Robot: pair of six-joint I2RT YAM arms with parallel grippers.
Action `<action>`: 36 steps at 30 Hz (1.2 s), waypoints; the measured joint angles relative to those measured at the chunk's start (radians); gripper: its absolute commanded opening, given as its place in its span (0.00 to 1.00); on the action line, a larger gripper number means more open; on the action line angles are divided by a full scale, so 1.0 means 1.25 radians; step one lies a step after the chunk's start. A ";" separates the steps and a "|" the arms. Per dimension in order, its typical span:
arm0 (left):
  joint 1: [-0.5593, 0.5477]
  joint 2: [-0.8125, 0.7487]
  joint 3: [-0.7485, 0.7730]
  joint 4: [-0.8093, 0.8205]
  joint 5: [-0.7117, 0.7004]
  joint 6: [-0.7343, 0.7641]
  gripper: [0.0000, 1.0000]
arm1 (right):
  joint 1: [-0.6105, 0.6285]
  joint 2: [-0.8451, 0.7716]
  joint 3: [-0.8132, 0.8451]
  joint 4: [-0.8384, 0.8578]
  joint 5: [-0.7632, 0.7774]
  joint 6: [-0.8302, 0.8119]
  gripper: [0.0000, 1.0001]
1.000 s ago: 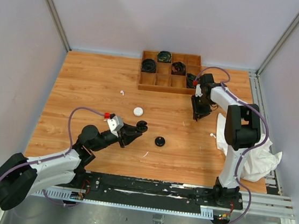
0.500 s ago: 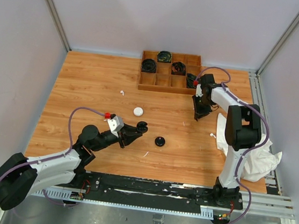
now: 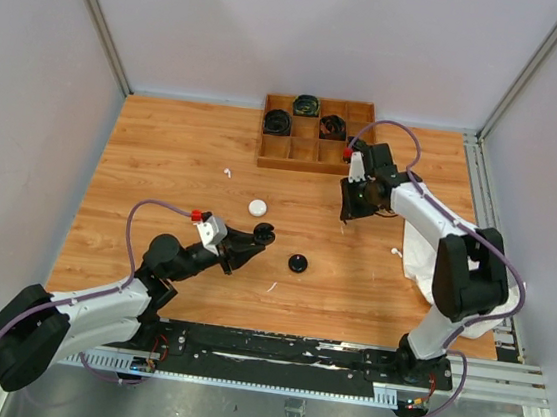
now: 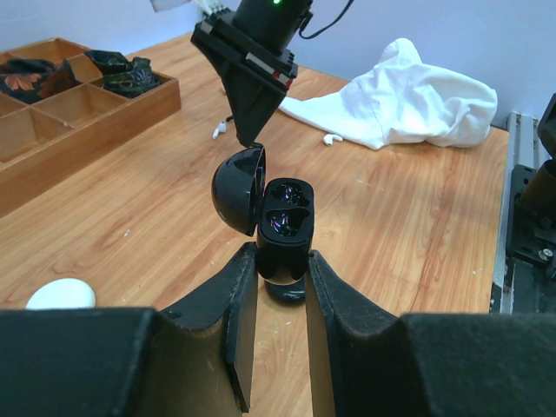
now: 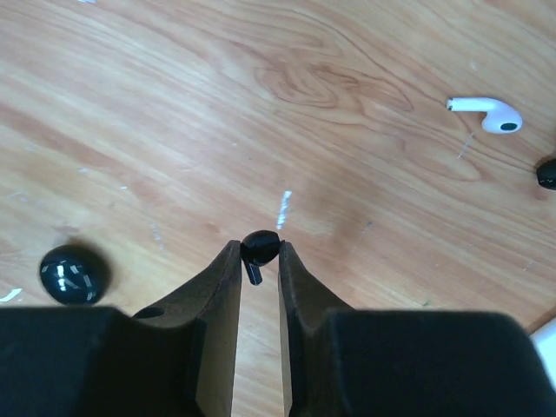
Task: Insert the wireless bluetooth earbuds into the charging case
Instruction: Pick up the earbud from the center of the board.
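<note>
Your left arm lies low over the near part of the worktop [image 3: 164, 155], forearm stretched out to the right from the base at the near-left corner. The left claw [image 4: 280, 261] is clamped on the lower body of the black charging case [image 4: 284, 228] and holds it upright. The case's lid [image 4: 238, 190] is swung open to one side, and the two sockets inside show dark and unfilled. Just to the right of that claw a black round puck [image 3: 297, 263] sits on the wood. Farther back is a white round puck [image 3: 257, 207], with a white earbud [image 3: 227, 173] lying beyond it. Your right arm rises from its base at the near-right, bends at the elbow and reaches back and leftwards. Its wrist is turned so that the right claw [image 3: 346, 213] points down at the wood, well apart from the case. Its fingers are closed on a black earbud [image 5: 260, 245], pinched at the tips with the stem tucked back between them. Another white earbud [image 3: 395, 251] lies beside the crumpled white cloth [image 3: 491, 288] on the right. At the far edge stands the wooden tray [image 3: 303, 167], with bunched dark cloth items in some compartments.
</note>
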 measured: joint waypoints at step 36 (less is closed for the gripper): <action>0.000 -0.042 -0.030 0.024 -0.063 -0.012 0.00 | 0.219 -0.066 -0.211 -0.095 0.111 0.214 0.44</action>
